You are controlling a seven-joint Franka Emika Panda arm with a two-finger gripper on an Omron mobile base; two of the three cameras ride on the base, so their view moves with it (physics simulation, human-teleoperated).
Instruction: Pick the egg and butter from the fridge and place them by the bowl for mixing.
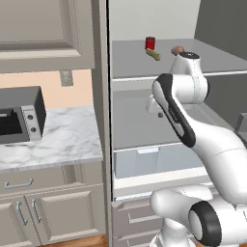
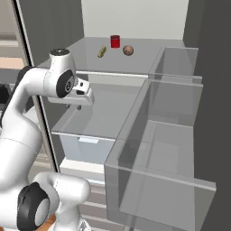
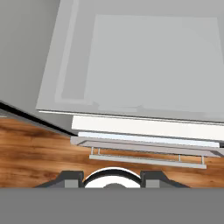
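Note:
The fridge [image 1: 102,120] stands open. On its upper shelf the tan egg [image 1: 178,49] [image 2: 128,50] lies to the right of the olive-yellow butter [image 1: 154,55] [image 2: 102,51]. My gripper [image 2: 75,107] [image 1: 159,114] hangs in front of the middle shelf, below that upper shelf, and points down. In the hand view its fingertips [image 3: 70,178] stand apart with nothing between them, over the pale shelf [image 3: 144,65] and the wooden floor. The gripper [image 3: 111,179] is open and touches nothing. The bowl is out of view.
A red can [image 1: 150,43] [image 2: 115,41] stands just behind the butter. A translucent bluish drawer [image 1: 149,161] [image 2: 85,146] sits under the middle shelf. Clear door bins [image 2: 171,135] jut out at the right. Left of the fridge, a marble counter [image 1: 62,140] holds a microwave [image 1: 19,116].

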